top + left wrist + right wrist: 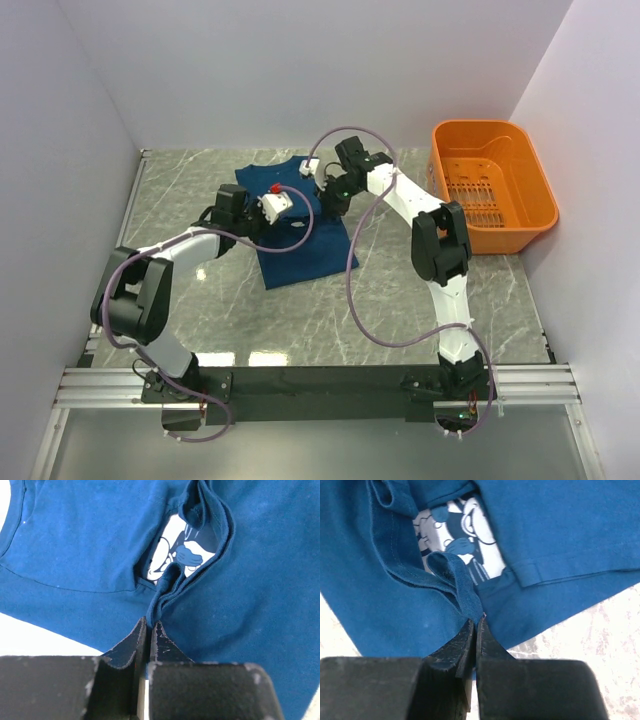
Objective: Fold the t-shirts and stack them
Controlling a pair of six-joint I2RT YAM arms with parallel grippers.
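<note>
One t-shirt [300, 252], one basket [546, 206]; left gripper [149, 626], right gripper [476, 623].

T-shirt [300, 250]: dark teal-blue; chest print [170, 545] pale grey-white with dark blue cartoon figure. Basket [500, 240] at 2 o'clock: plain orange. Table [300, 325]: grey marble pattern, white veins. Walls [300, 70]: pale lilac-white.

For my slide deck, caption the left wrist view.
Left gripper pinches a hemmed fold of the blue t-shirt, print peeking through the gap.

A lab robot cell is indicated: a marbled counter [300, 320] is enclosed by plain white walls [300, 70], and robot arms [440, 250] are bolted to an aluminium rail [530, 382].
</note>
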